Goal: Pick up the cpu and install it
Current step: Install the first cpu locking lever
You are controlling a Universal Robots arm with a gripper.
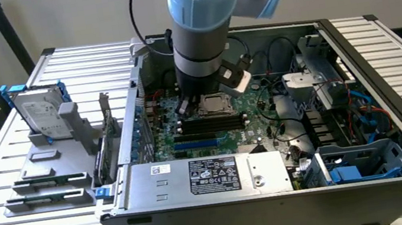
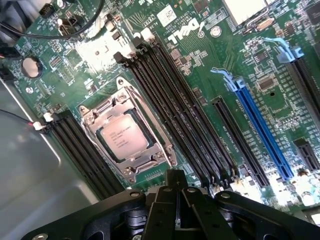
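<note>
The cpu (image 2: 125, 137), a small square chip with a silver-grey top, lies flat in its socket on the green motherboard (image 2: 220, 60), ringed by the socket's metal frame (image 2: 162, 145). In the exterior view the cpu (image 1: 216, 103) sits mid-board inside the open computer case, just to the exterior view's right of the arm's lower end. My gripper (image 2: 176, 192) hangs above the board beside the socket, its black fingers (image 2: 167, 200) pressed together with nothing between them. It is apart from the chip. In the exterior view the gripper (image 1: 188, 107) is mostly hidden behind the blue-grey arm.
Long black memory slots (image 2: 170, 105) flank the socket, with a blue expansion slot (image 2: 260, 130) beyond. A silver power supply (image 1: 203, 178) fills the case's near side, and cables (image 1: 288, 105) and drive cages lie on the exterior view's right. A hard drive in a blue bracket (image 1: 40, 115) stands outside the case.
</note>
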